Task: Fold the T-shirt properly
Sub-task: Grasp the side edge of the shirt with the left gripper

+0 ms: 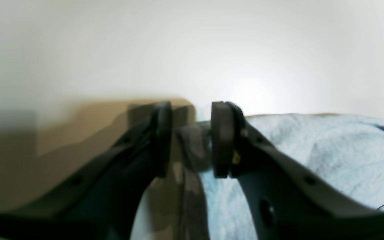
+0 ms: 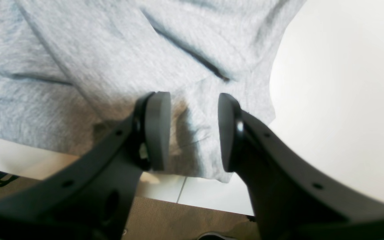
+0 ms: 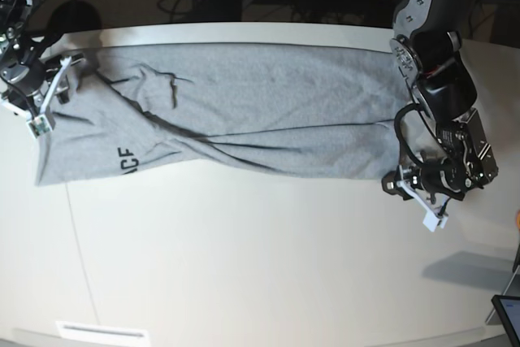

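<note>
- black pads of the right gripper [image 2: 193,131] stand apart astride a corner of the soft heather-grey cotton t-shirt [image 3: 244,111], not pinching it.
- left gripper [image 1: 190,140] is likewise parted over the opposite hem; whether it bites cloth i cannot tell.
- shirt lies stretched along the white table's [image 3: 260,266] far edge, lettering showing near one end.
- limp, light, likely to sag: take it at corners.

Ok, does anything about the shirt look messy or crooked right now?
Yes. The T-shirt lies stretched across the table in a long band, but it isn't flat: diagonal creases run through its middle, and the lower edge near the black lettering is rolled over, hiding part of the print.
</note>
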You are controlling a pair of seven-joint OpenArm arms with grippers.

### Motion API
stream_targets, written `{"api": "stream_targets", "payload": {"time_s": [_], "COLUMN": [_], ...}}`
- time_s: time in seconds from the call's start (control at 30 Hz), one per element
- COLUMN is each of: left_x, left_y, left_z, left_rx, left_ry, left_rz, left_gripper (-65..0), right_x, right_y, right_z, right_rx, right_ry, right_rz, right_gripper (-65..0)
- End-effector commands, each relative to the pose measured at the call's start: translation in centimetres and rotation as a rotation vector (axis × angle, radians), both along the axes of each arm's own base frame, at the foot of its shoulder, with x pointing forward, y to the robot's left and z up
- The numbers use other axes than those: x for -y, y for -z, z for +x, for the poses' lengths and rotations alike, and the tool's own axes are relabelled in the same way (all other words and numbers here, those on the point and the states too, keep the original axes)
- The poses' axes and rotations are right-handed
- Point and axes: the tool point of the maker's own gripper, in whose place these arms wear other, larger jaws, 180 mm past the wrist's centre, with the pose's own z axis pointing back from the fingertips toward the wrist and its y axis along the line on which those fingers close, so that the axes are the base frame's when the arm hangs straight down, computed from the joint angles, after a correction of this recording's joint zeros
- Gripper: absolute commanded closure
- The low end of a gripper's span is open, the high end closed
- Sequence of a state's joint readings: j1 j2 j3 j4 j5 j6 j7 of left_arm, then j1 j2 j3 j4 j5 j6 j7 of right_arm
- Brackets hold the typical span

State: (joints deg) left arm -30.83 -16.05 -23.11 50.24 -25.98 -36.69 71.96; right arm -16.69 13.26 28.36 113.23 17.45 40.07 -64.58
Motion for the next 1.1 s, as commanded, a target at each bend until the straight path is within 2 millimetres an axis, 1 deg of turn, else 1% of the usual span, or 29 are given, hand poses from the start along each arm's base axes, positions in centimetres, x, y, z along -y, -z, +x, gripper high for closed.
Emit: {"api": "stream_targets", "payload": {"time_s": [0.0,0.1,0.2,0.33,0.57,0.63,0.77,0.83,0.97,1.0,1.07], "left_x": [-0.9,-2.2,-2.2,-1.9,-1.7,-1.2,-0.9,-0.2,0.0,0.0,0.0], "left_y": [-2.4,-2.8,-2.7,-2.2,-2.1,-2.0,-1.9,-1.7,-1.8,-1.8,-1.8], "left_z": [1.8,1.6,1.5,1.2,1.2,1.3,1.3,1.4,1.6,1.6,1.6], "left_rx": [0.074,0.074,0.07,0.058,0.058,0.058,0.057,0.057,0.06,0.06,0.06], "left_ry": [-0.013,-0.025,-0.026,-0.017,-0.016,-0.011,-0.008,-0.002,0.001,0.001,0.001], "left_rz": [0.009,0.03,0.03,0.027,0.025,0.017,0.01,0.0,-0.004,-0.004,-0.004], "left_gripper": [-19.0,-19.0,-19.0,-18.8,-18.8,-18.8,-18.8,-18.3,-17.8,-17.5,-11.6], "right_x": [0.4,0.4,0.4,0.4,0.4,0.4,0.4,0.4,0.4,0.4,0.4], "right_y": [-0.9,-0.8,-0.8,-0.8,-0.8,-0.8,-0.8,-0.8,-0.8,-0.8,-0.8], "right_z": [0.6,0.5,0.5,0.5,0.5,0.5,0.5,0.5,0.5,0.5,0.5], "right_rx": [0.031,0.03,0.03,0.03,0.03,0.03,0.03,0.03,0.03,0.03,0.03], "right_ry": [-0.005,-0.005,-0.005,-0.005,-0.005,-0.005,-0.005,-0.005,-0.005,-0.005,-0.005], "right_rz": [-0.015,-0.015,-0.015,-0.015,-0.015,-0.015,-0.015,-0.015,-0.015,-0.015,-0.015], "right_gripper": [-21.6,-21.6,-21.6,-21.6,-21.6,-21.6,-21.6,-21.6,-21.6,-21.6,-21.6]}}
